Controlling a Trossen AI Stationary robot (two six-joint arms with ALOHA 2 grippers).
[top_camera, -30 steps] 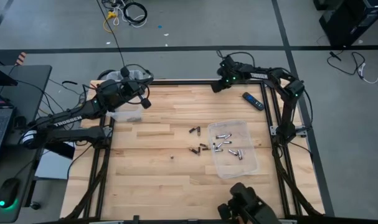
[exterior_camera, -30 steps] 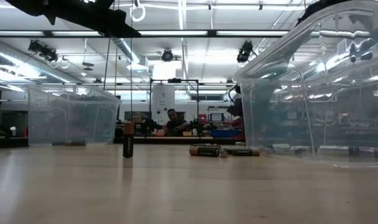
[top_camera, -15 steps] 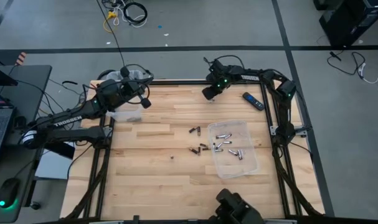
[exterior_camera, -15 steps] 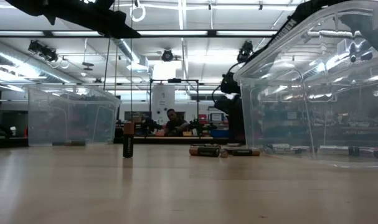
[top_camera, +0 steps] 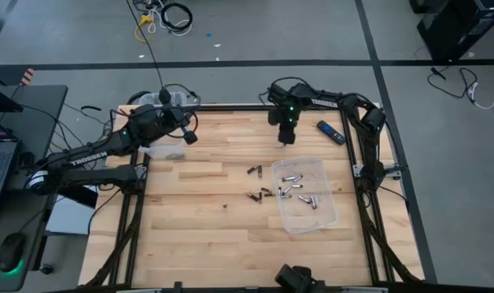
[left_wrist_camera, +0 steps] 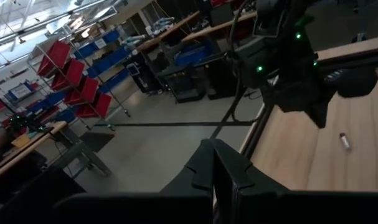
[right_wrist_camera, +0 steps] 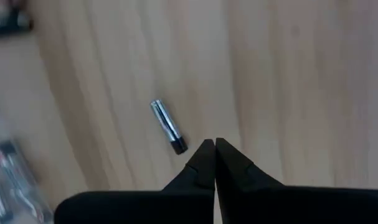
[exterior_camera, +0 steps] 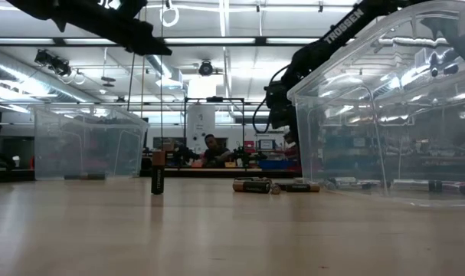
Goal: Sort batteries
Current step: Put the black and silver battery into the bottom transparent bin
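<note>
Right hand hangs over the worktop in the upper centre of the high view, just above the top edge of the clear bin; fingers pressed together, holding nothing. In the right wrist view 1 silvery battery with a dark end lies loose on the bare wood, just up and left of the closed fingertips, its long axis slanting from upper left to lower right of that frame. Other batteries lie scattered at mid-frame of the high view, left of the bin, and several rest inside it. Left hand, also closed and empty, waits at the upper left over a smaller clear bin, well apart from the loose cells. Judgement: right arm is nearer; it must open, then shift over the cell and straddle its long axis.
</note>
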